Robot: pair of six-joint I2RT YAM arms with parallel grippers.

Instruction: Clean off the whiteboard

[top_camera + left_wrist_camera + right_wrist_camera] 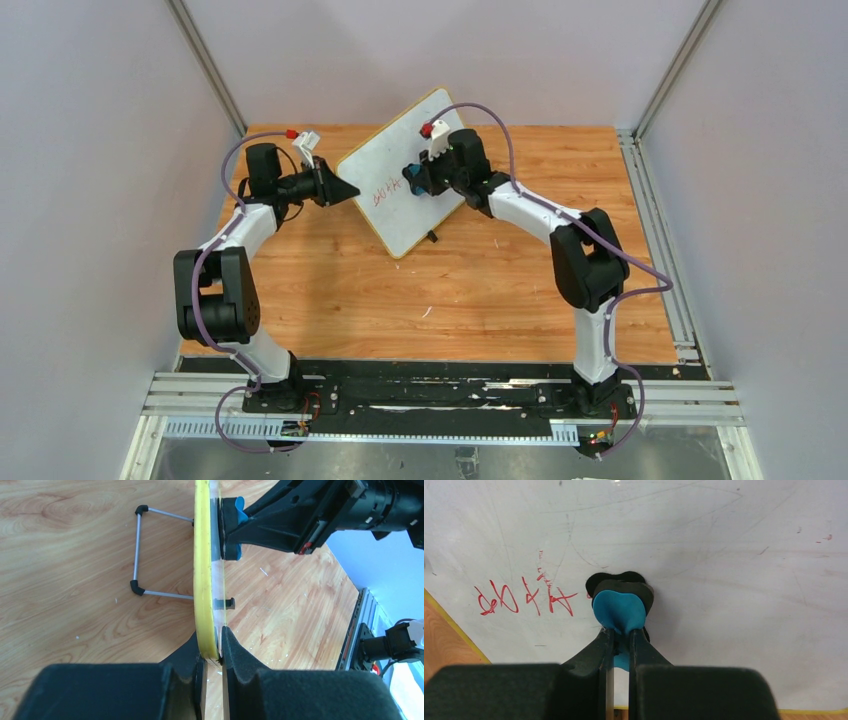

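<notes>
The whiteboard (400,175) stands tilted on the wooden table, yellow-framed, with red handwriting (390,193) near its lower left. My left gripper (345,190) is shut on the board's left edge; the left wrist view shows the yellow frame (202,570) pinched between my fingers. My right gripper (415,177) is shut on the blue eraser (412,178) and presses it against the board face. In the right wrist view the eraser (618,611) sits just right of the red handwriting (524,597), its black pad against the whiteboard (724,555).
The board's wire stand (138,555) rests on the table (480,290) behind it. A small black foot (432,237) shows at the board's lower edge. Grey walls and metal rails (660,200) enclose the table.
</notes>
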